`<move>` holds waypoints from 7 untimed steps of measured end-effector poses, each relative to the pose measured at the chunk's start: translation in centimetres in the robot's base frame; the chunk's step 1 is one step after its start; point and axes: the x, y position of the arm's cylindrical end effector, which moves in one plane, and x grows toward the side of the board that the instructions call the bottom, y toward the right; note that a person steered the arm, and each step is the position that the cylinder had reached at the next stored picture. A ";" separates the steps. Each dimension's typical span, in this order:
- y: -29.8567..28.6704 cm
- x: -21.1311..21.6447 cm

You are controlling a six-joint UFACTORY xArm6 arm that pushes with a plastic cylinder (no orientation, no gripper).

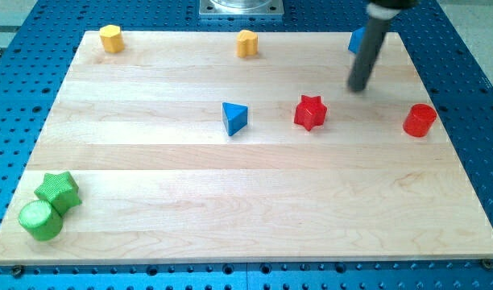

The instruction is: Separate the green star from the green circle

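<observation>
A pale wooden board (254,201) is lying across a blue perforated table (472,80), while my tip (359,87), a bare rod gripping nothing, is moving at upper right, well apart from the task's blocks. The green star (58,190) and green circle (40,220) are sitting touching at lower left. Scattered elsewhere are a red star (310,112), red cylinder (420,120), blue triangle (234,118), a partly hidden blue block (355,40) and two yellow blocks (111,38) (246,43).

Place: a robotics lab bench.
Base: blue perforated metal plate (472,72) with a regular grid of holes.
Work surface: 1 pale wooden board (254,201).
Mount: grey metal fitting (242,8) at the view's top.
</observation>
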 end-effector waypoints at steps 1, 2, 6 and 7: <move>-0.6 2.6; -5.3 10.9; -35.4 25.0; -36.2 22.9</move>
